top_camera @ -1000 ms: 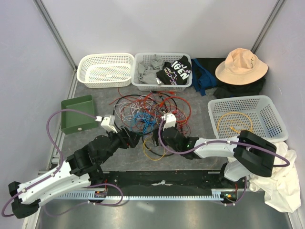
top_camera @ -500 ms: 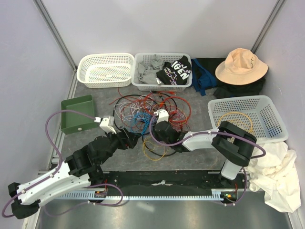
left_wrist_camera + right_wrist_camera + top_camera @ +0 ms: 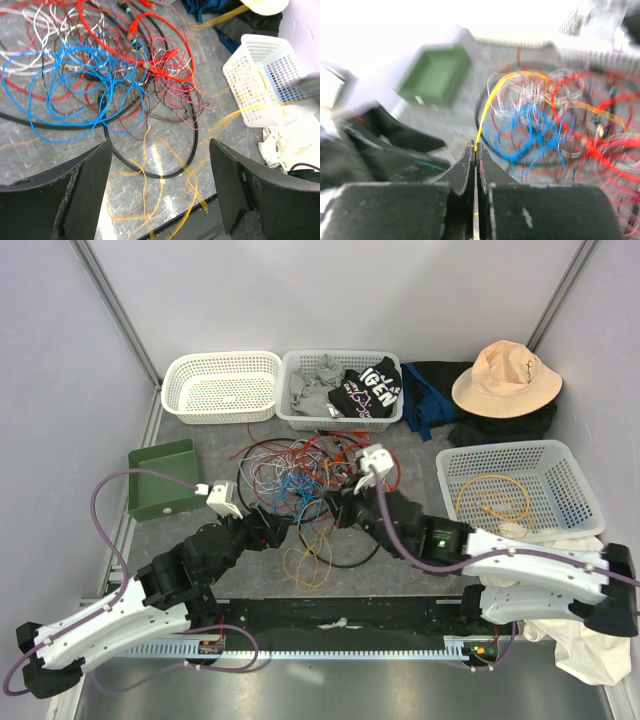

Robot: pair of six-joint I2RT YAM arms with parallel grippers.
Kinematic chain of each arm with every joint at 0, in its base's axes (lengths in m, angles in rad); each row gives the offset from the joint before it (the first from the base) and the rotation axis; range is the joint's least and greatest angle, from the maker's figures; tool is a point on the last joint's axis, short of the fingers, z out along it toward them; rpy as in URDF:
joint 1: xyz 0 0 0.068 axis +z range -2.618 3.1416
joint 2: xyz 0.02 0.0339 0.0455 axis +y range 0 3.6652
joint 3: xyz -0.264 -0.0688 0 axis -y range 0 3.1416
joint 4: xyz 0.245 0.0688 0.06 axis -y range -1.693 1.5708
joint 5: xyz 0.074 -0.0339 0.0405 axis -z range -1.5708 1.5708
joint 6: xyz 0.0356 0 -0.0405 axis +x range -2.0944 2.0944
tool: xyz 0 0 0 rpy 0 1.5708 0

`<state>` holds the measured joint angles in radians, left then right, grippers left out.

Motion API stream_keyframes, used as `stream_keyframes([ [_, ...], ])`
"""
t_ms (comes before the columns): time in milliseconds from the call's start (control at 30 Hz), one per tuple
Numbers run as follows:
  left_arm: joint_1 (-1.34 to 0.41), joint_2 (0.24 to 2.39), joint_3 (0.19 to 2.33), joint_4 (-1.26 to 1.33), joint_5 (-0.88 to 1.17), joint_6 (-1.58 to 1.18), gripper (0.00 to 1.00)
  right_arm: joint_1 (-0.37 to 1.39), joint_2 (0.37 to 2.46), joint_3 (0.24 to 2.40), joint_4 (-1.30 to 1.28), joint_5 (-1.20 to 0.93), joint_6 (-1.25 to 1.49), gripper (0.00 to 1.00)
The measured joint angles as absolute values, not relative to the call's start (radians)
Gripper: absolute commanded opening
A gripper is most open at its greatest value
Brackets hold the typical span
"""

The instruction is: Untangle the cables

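Your right gripper (image 3: 475,150) is pinched shut on a thin yellow cable (image 3: 489,97). The strand leaves the closed tips and arcs up over the tangle (image 3: 305,472). From above, that gripper sits at the tangle's near right edge, with its arm reaching in from the right. The right wrist view is motion-blurred, so nothing finer is readable there. Your left gripper (image 3: 159,170) is spread wide and holding nothing. Its fingers (image 3: 87,180) sit just on the near side of the tangle, over the table (image 3: 412,458). Between them lie loose yellow loops (image 3: 305,565) and a black cable (image 3: 150,176) curving across. You can't tell whether those loops belong to the gripped strand. In the tangle itself, blue wire (image 3: 100,65) is bunched on the left. Red cables (image 3: 159,73) and thin pinkish strands run through the middle and right, and white wire (image 3: 25,30) sits at the far left. It is all interlaced and lying flat. Left of the tangle is a green tray (image 3: 163,480). Right of it, well apart, is a white basket (image 3: 565,465) with a yellow coil (image 3: 495,498) inside. Beyond the tangle are a second white basket (image 3: 220,388) and a clothes basket (image 3: 340,353), with a tan hat (image 3: 505,378) further right.
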<state>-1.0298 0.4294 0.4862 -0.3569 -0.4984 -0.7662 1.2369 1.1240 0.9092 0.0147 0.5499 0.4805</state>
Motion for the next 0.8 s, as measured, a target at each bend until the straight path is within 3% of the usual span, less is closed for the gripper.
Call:
stream_keyframes([
  [300,-1.03,0.408,0.491,-0.174,-0.465,-0.648,0.88,1.236,1.013,1.176,-0.218,0.554,0.408,0.0],
  [533,-1.03,0.363,0.45,0.092,-0.353,-0.543,0.89,1.236,1.013,1.24,-0.307,0.556,0.375,0.0],
  [800,-1.03,0.564,0.467,0.328,-0.124,-0.432,0.89,1.236,1.042,1.241,-0.341,0.535,0.377,0.0],
])
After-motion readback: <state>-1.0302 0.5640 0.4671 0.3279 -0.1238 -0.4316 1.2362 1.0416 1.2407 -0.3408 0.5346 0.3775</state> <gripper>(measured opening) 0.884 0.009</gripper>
